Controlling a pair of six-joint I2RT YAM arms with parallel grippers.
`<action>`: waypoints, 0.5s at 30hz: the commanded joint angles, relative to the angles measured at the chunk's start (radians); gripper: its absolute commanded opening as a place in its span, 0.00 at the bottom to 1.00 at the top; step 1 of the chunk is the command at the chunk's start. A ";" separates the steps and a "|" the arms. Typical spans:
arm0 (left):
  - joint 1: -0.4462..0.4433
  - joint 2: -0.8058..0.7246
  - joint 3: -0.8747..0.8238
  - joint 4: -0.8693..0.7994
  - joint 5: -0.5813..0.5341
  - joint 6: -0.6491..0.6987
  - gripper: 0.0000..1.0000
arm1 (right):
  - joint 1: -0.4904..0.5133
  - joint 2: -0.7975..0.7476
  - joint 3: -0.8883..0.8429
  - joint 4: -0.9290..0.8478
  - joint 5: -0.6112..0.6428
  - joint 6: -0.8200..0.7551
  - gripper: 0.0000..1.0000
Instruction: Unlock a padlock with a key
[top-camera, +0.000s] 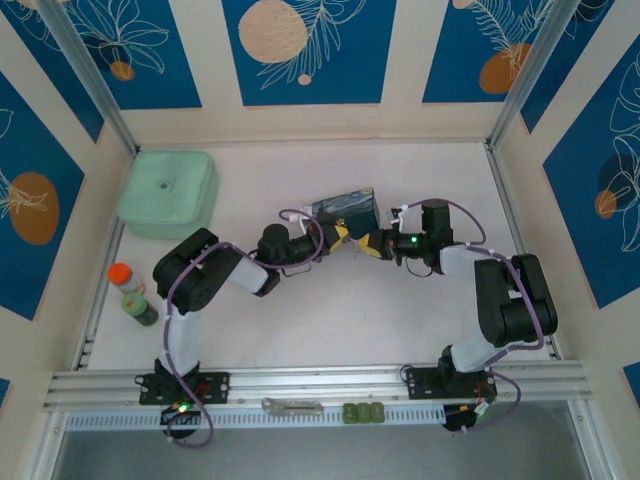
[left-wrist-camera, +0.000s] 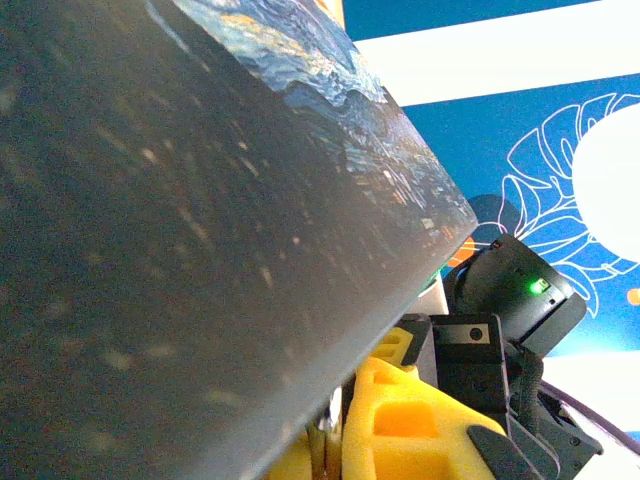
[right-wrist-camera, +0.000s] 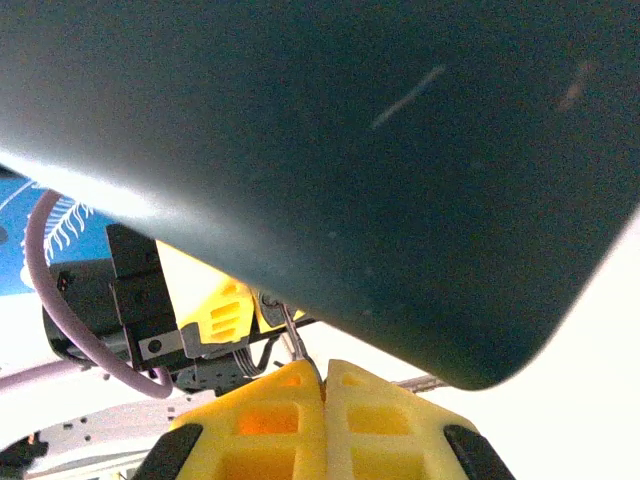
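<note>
In the top view my two grippers meet tip to tip just in front of the blue-and-yellow starry tin (top-camera: 345, 208). My left gripper (top-camera: 342, 236) is shut on the small dark padlock (right-wrist-camera: 268, 303); a silvery part of it shows between the left yellow fingers (left-wrist-camera: 400, 420). My right gripper (right-wrist-camera: 323, 385) is shut on the thin silvery key (right-wrist-camera: 303, 352), which slants up from the fingertips to the padlock. Whether the key is in the keyhole I cannot tell. The tin's blurred underside (right-wrist-camera: 350, 150) hangs close over both wrist views.
A pale green lidded box (top-camera: 167, 192) sits at the back left. A small bottle with an orange cap (top-camera: 132, 295) stands by the left rail. A grey metal tool (top-camera: 292, 406) and green blocks (top-camera: 363, 411) lie on the front rail.
</note>
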 joint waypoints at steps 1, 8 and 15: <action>-0.041 0.005 0.021 0.101 0.125 -0.014 0.00 | 0.018 0.004 0.014 0.052 0.114 0.088 0.00; -0.044 0.012 0.028 0.113 0.120 -0.014 0.00 | 0.065 0.011 -0.008 0.112 0.127 0.179 0.00; -0.048 0.008 0.029 0.113 0.118 -0.028 0.00 | 0.117 0.012 -0.013 0.183 0.115 0.046 0.00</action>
